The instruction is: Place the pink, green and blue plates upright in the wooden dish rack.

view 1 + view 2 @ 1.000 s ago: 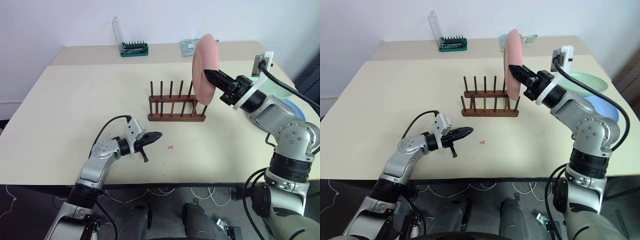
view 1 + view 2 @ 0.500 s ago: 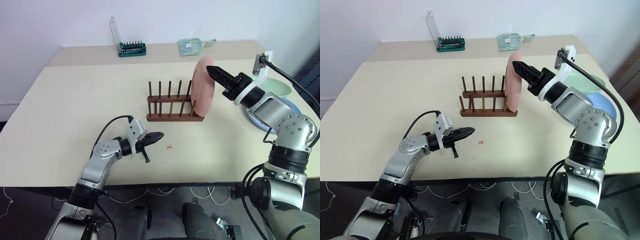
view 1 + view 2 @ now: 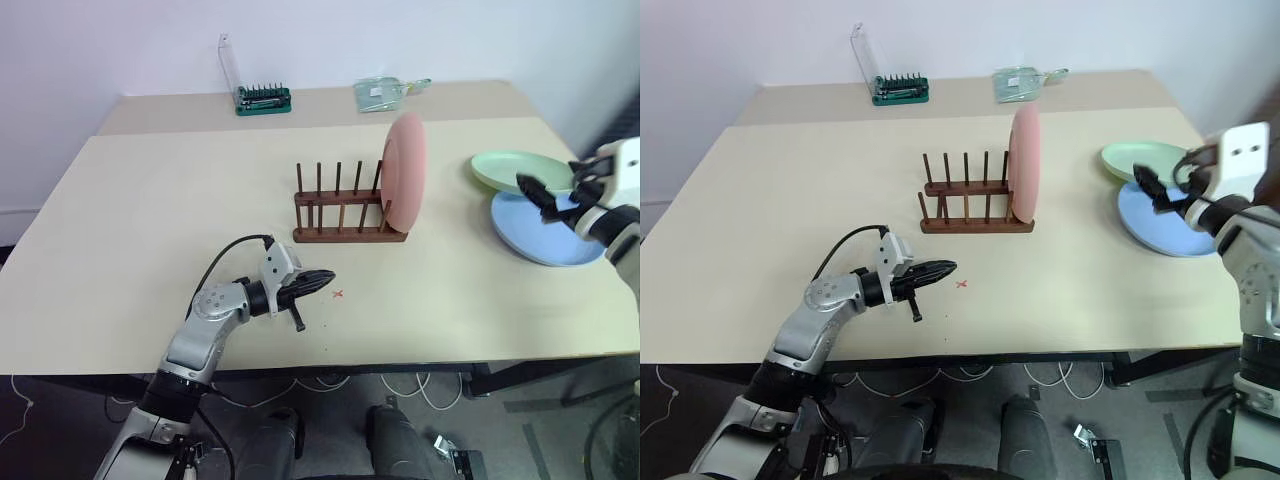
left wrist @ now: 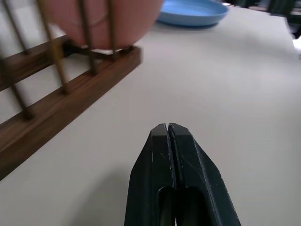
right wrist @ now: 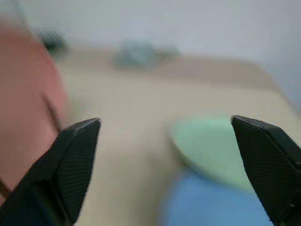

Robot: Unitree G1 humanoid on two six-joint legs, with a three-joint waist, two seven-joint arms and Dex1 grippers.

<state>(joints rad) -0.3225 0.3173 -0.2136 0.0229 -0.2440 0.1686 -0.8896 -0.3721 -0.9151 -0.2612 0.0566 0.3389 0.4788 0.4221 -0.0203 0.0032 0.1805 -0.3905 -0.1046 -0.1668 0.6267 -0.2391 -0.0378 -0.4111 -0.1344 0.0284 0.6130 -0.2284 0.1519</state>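
Left eye view: a beige table [image 3: 150, 200] holds the wooden dish rack [image 3: 345, 215], and the pink plate [image 3: 405, 172] stands upright in the slot at its right end, leaning on the pegs. To the right and well apart from the rack, the green plate [image 3: 515, 168] lies flat with its near edge overlapping the blue plate [image 3: 540, 232].

The right gripper [image 3: 548, 197] hovers above those two plates with its fingers spread wide and nothing between them. The left gripper [image 3: 315, 282] sits low in front of the rack, near a small red cross [image 3: 340, 294] marked on the table; its fingers are pressed together on nothing.

The risks, as I judge them: the green plate rests partly on the blue one, so a grip on its rim could drag or tip the blue plate. A lifted plate swung towards the rack could also knock the pink plate out of its slot.

At the back stand a green bit holder [image 3: 262, 97] and a clear packet [image 3: 385, 92]. I can read no writing or brand anywhere.
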